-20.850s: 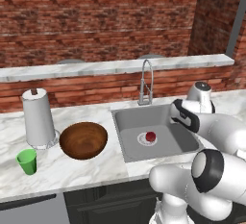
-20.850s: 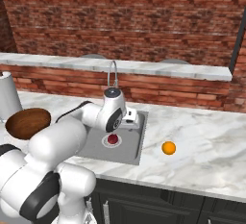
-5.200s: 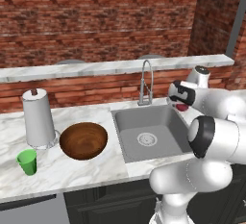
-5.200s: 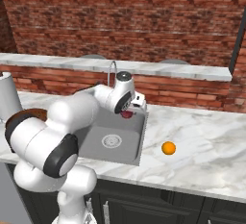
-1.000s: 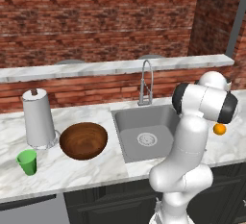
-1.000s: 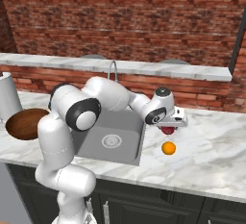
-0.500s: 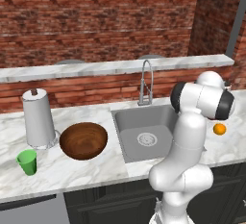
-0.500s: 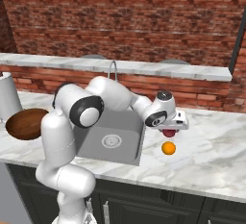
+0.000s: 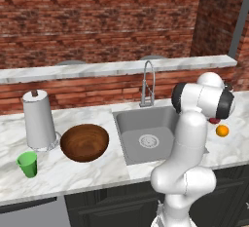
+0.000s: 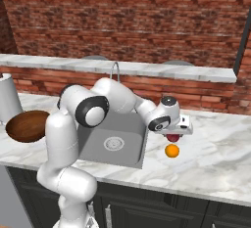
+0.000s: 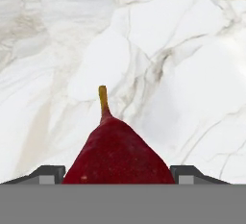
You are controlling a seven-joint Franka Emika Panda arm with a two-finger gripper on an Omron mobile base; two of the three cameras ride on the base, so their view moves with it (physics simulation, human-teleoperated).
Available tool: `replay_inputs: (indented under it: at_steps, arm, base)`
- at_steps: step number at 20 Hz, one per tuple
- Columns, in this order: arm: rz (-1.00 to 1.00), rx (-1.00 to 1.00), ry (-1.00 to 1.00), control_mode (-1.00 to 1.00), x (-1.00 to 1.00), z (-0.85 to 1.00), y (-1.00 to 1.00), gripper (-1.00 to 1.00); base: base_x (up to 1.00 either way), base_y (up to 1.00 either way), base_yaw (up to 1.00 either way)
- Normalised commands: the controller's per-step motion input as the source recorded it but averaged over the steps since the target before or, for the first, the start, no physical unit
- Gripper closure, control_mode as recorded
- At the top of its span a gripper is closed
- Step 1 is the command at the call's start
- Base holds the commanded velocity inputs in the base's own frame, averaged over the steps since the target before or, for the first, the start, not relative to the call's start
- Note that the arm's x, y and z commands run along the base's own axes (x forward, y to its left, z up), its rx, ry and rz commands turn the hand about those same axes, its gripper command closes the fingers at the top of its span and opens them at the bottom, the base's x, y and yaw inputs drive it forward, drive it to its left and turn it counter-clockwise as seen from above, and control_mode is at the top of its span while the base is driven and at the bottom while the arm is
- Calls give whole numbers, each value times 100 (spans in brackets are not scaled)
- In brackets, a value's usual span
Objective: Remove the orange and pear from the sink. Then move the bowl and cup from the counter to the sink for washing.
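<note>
Gripper sits over the white veined marble counter right of the steel sink, jaws spread wide with the pear between the fingertips — smooth dark red, tapering to a yellowish stem. Can't tell if they press it. The glossy round orange lies just below.

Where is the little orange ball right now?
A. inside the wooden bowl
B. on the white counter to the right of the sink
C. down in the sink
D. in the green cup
B: the orange sits on the marble counter right of the sink, just below the red pear between the robot's fingers.
</note>
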Motion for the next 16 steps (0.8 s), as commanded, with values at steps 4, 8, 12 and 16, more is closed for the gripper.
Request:
replay_inputs:
  at_steps: [4,8,12,16]
  arm:
    - [1,0,0,-100,4,-15,-3,100]
    - [1,0,0,-100,4,-15,-3,100]
    - [1,0,0,-100,4,-15,-3,100]
    - [1,0,0,-100,4,-14,-3,100]
  base:
    - [0,0,0]
    - [0,0,0]
    - [0,0,0]
    - [0,0,0]
